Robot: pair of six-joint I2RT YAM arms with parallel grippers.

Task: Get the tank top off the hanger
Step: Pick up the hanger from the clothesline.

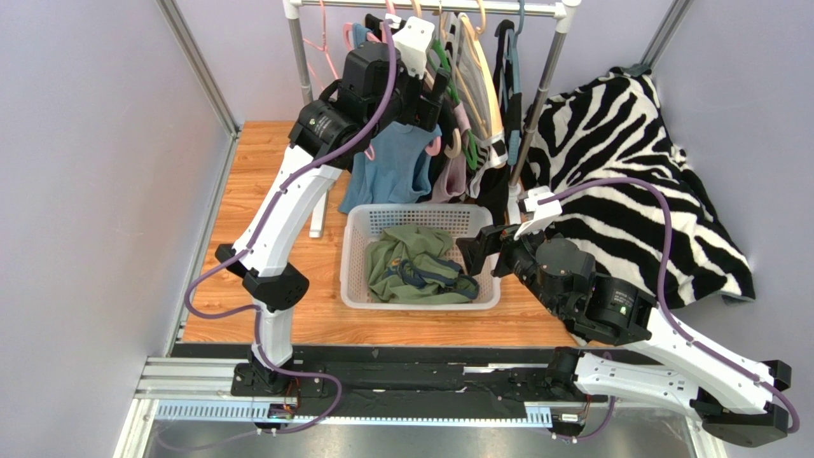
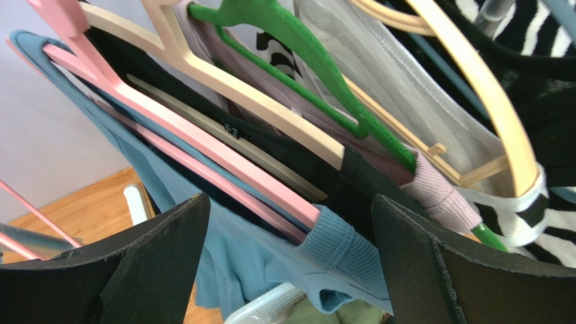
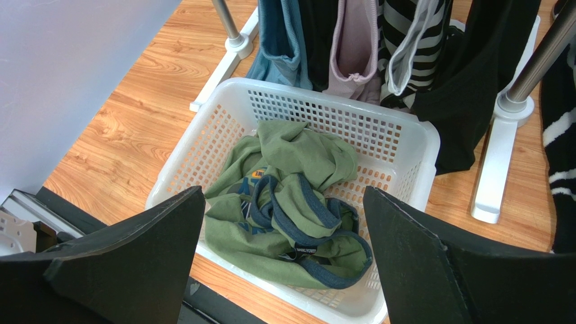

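Left arm: we see it raised to the clothes rack at the far side of the table, its wrist level with the hangers.
Left gripper: the left gripper has its fingers spread wide with nothing held. Through the gap in the wrist view we look straight at the row of hangers.
Tank top: the blue tank top hangs on the pink hanger, at the left end of the row on the rack. It is the garment nearest the left gripper.
Strap: its ribbed strap wraps over the pink hanger's lower end, between the two left fingers in the wrist view. We cannot tell whether either finger touches the fabric.
Neighbours on the rack: behind the pink hanger we make out a black garment and a pale wooden hanger. Next comes a green hanger with a pale pink top over its lower end.
Right arm: we see it low, reaching in from the near right side of the table toward the basket.
Right gripper: the right gripper hovers above the basket's right edge, fingers apart and gripping nothing.
Basket: it is white, stands on the table just below the hanging clothes, and holds a crumpled green garment with dark blue trim.
Right side: we see a zebra-striped cloth draped to the right of the rack.
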